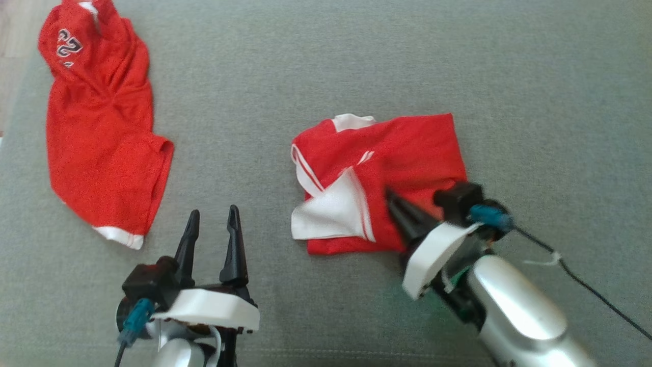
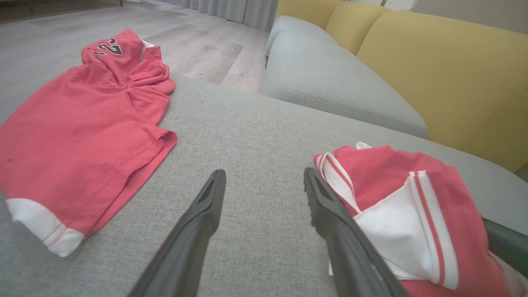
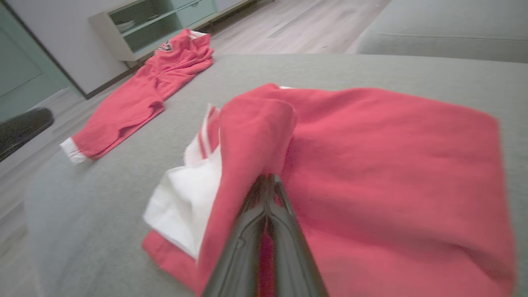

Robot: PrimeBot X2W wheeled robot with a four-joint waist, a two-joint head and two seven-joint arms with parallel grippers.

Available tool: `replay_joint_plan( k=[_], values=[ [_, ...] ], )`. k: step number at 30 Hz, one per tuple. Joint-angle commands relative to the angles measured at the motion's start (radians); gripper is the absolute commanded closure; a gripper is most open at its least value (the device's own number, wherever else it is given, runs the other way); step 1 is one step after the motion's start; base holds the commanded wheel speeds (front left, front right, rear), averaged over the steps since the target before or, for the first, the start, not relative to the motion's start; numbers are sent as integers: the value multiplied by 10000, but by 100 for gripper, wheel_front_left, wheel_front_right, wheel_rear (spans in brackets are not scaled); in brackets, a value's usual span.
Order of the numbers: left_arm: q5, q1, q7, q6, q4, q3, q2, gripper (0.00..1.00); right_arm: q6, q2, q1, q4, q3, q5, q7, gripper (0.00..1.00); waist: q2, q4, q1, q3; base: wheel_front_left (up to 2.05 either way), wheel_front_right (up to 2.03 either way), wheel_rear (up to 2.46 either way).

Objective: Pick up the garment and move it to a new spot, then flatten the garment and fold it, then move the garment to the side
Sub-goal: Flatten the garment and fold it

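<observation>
Garment (image 1: pixel 407 148) folded, near edge pinched inside closed right gripper (image 1: pixel 391 196).

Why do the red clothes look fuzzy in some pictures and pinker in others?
Head view: soft all over, the folded red-and-white garment deep red. Right wrist view: the garment's edges smear, the shut right claw looks blurry up close, colours paler pink. Left wrist view: sharpest, the grey fabric cushion shows its weave.

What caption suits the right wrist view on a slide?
Right gripper shut on the folded red garment on a grey cushion; a second red garment lies beyond.
</observation>
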State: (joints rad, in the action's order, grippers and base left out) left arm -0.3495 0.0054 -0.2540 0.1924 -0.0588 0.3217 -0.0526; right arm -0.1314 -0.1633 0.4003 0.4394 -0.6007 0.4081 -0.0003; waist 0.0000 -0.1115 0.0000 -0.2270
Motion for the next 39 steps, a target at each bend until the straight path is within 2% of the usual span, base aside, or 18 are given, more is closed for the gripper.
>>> replay_joint_plan(
  k=[1,12,16,19,22,29,30,31,32,33,34,39],
  values=[
    [-58,-368,-78,29,344,-215,24,0,7,215,265,-279,-485,260,-108,100,0,-126,0,53,0,0,0],
    [-184,-214,-78,94,331,-264,24,0,7,-240,439,-573,-3153,2268,373,100,0,-124,0,326,0,0,0],
    [-249,-188,-78,103,313,-307,24,0,7,-487,507,-485,-3626,2807,149,100,0,40,0,548,0,0,0],
    [-251,-139,-78,83,285,-360,24,0,7,-676,467,-324,-3570,2988,-316,100,0,156,0,761,0,0,0],
    [-245,-39,-78,68,263,-439,24,0,7,-904,286,-134,-3080,3056,-951,100,0,259,0,1006,0,0,0],
    [-103,328,-78,-17,245,-667,24,0,7,-1528,-500,317,-1058,2461,-2152,100,0,537,0,1536,0,0,0],
    [-57,379,-78,-39,236,-694,24,0,7,-1586,-638,370,-739,2322,-2226,91,0,577,0,1591,0,0,0],
    [-17,431,-78,-57,225,-724,24,0,7,-1643,-775,418,-404,2134,-2297,64,0,618,0,1642,0,0,0],
    [31,476,-78,-78,208,-749,24,0,7,-1690,-917,469,-55,1927,-2357,42,0,648,0,1686,0,0,0],
    [96,518,-78,-106,181,-769,24,0,7,-1717,-1074,511,283,1708,-2408,9,0,671,0,1745,0,0,0],
    [149,566,-78,-134,150,-790,24,0,7,-1718,-1255,548,622,1506,-2453,0,0,683,0,1817,0,0,0],
    [221,864,-78,-127,116,-1007,24,0,7,-1500,-2262,533,2350,445,-2579,0,0,720,0,2070,0,0,0]
  ],
)
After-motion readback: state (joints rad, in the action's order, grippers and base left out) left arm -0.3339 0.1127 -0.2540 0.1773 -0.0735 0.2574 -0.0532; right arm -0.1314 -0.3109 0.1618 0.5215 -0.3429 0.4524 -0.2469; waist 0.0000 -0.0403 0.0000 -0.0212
